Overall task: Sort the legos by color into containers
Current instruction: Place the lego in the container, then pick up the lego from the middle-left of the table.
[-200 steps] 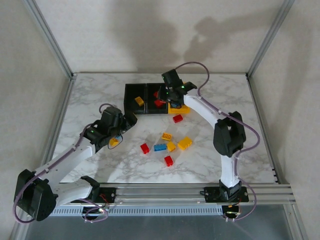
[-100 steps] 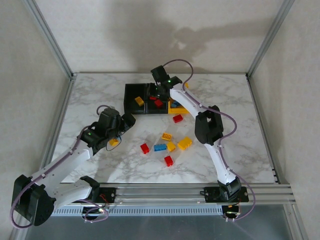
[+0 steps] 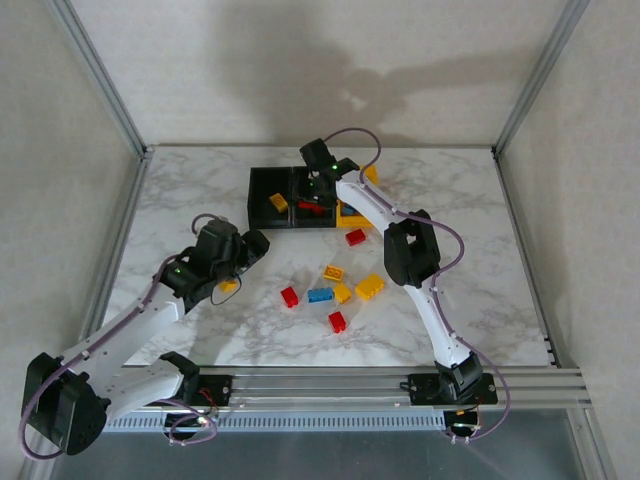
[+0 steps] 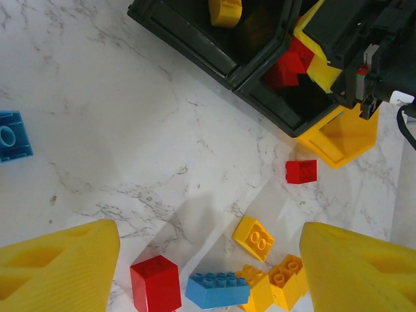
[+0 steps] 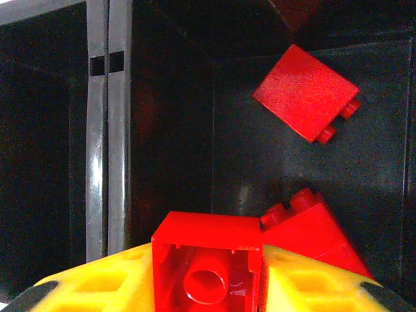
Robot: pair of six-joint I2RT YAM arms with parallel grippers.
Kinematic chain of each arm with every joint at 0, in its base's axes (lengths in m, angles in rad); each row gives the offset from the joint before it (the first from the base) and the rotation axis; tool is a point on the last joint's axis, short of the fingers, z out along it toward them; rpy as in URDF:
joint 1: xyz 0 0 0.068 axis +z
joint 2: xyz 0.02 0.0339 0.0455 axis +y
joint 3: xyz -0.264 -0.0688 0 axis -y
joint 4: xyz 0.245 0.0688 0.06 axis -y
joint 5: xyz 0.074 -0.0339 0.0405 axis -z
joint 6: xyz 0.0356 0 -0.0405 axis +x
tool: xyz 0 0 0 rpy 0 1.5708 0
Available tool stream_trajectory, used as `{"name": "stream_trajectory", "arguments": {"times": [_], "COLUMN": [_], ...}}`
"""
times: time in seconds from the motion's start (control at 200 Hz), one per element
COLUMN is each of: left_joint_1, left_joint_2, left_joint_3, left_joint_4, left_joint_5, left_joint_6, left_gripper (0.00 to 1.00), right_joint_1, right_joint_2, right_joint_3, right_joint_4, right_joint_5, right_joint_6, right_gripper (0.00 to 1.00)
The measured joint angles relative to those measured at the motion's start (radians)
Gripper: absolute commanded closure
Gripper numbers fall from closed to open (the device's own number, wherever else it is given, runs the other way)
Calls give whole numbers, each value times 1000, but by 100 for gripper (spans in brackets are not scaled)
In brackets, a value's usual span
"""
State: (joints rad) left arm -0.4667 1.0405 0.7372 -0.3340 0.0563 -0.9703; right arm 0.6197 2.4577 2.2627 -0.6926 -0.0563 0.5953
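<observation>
My right gripper is shut on a red lego, hollow underside facing the camera, low inside the middle black container. Two more red legos lie on that bin's floor. From above, this gripper hangs over the middle bin, between the left black bin holding a yellow lego and the yellow bin. My left gripper is open above the table, holding nothing. Beneath it lie a red lego, a blue one and yellow ones.
Loose legos lie mid-table: red, yellow, blue. A yellow lego sits under the left arm and a blue one beside it. Frame posts stand at the table's back corners.
The right arm has swung slightly left and down over the middle black bin, carrying the red lego. The left arm has drifted slightly left.
</observation>
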Motion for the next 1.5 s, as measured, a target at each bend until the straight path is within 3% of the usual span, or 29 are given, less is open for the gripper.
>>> {"name": "stream_trajectory", "arguments": {"times": [0.446,1.006,1.257,1.497], "left_joint_1": [0,-13,-50,-49], "left_joint_2": [2,54,109,109], "left_joint_3": [-8,-16,-16,-5], "left_joint_4": [1,-11,-59,-173], "left_joint_5": [1,27,0,-122], "left_joint_6": [0,39,53,21], "left_gripper": [26,26,26,30], "right_joint_1": [0,8,10,10], "right_joint_2": [-43,-670,-820,-892], "right_joint_3": [-60,-694,-991,-1093], "right_joint_4": [18,169,212,255], "right_joint_5": [10,34,25,2], "right_joint_6": [-5,-111,-137,-136], "right_gripper": [50,45,43,44]}}
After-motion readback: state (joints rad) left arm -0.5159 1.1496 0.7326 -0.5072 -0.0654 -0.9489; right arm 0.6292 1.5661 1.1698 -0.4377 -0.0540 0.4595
